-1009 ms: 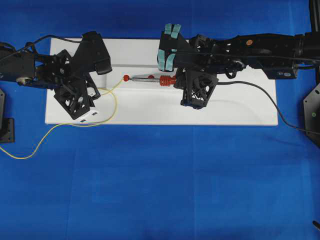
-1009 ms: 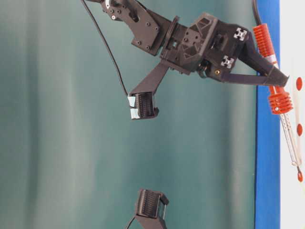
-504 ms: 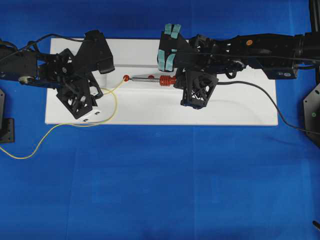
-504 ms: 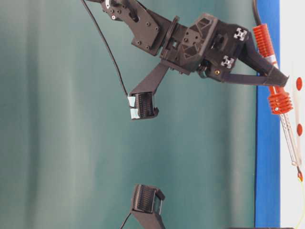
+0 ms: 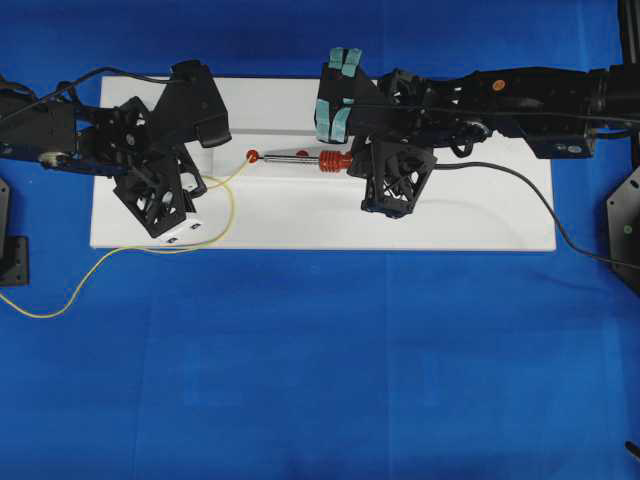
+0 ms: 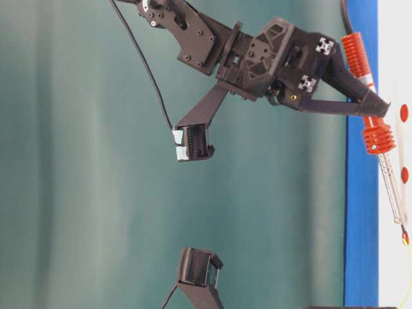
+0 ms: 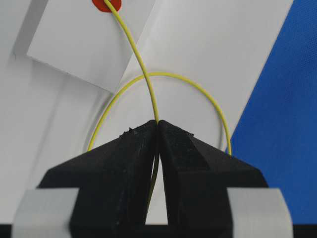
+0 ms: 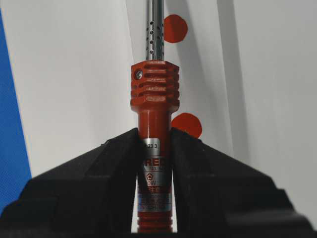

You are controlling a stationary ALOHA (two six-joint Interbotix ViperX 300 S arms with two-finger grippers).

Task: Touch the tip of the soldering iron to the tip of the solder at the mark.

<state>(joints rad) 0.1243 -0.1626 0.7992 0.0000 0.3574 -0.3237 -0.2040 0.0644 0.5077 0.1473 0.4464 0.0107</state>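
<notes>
The right gripper [image 8: 154, 148] is clamped on the soldering iron [image 5: 318, 158], its black fingers [image 8: 106, 173] pressing the red handle just below the ribbed collar; the silver shaft runs out ahead over the white board [image 5: 480, 215], which lies on the blue tabletop [image 5: 320, 360]. From overhead the iron lies along the board, shaft pointing towards the left arm; the tip of the soldering iron [image 5: 262, 155] sits just beside a red mark [image 5: 252, 155], and whether it touches is too fine to tell. Two more red dots [image 8: 175, 28] show near the shaft in the right wrist view.

Over on the other side, the left gripper [image 7: 157, 124] is closed on the solder [image 7: 141, 69], the thin yellow wire pinched between its dark fingertips [image 7: 133, 136]; the wire rises from the pinch and curves up to the red mark [image 7: 102, 4] at the top of the left wrist view, so the tip of the solder [image 5: 249, 160] is at that mark. Behind the grip the wire makes a loop on the board, then trails off onto the blue tabletop towards the left edge; the table-level view shows the iron's tip [image 6: 404, 235] right against the yellow wire.
</notes>
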